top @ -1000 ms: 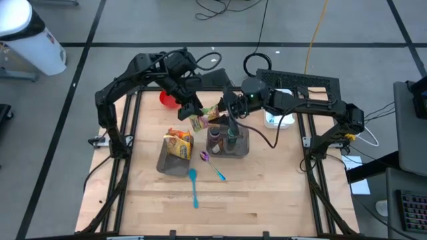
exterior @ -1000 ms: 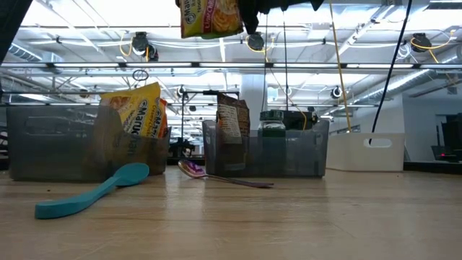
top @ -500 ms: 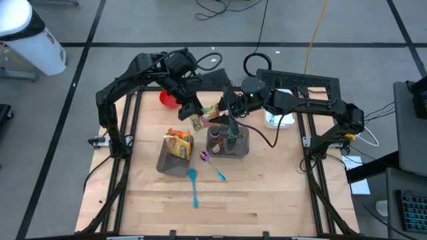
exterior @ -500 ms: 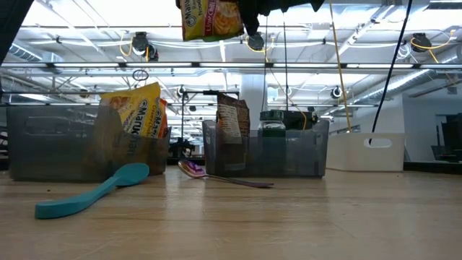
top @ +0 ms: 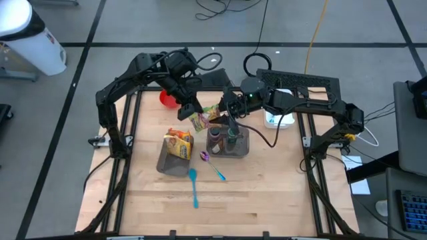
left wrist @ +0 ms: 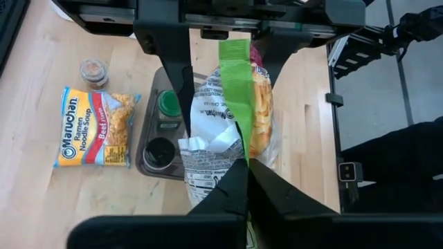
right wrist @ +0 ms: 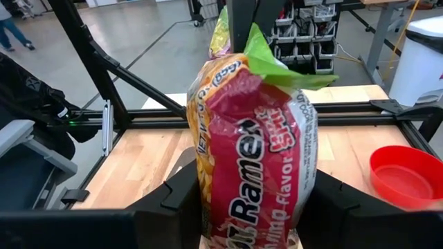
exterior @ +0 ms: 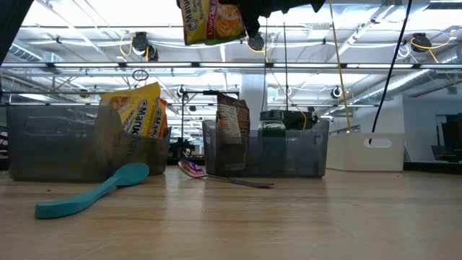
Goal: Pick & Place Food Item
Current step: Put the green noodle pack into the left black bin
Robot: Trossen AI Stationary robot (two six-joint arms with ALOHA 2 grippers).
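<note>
The ramen packet [top: 203,119] is hanging above the bench [top: 267,193] at upper centre of the high view, between both pincers. The left pincer [top: 191,111] is pinching its crimped end; the right pincer [top: 223,113] is straddling its body. Judged light, soft and crinkly; grip the seam. Its long axis is running between the pincers.

We see the left gripper [top: 195,113] and right gripper [top: 220,113] sharing a crinkled ramen packet [top: 204,119], red plastic bowl [top: 167,99] at ten o'clock.
</note>
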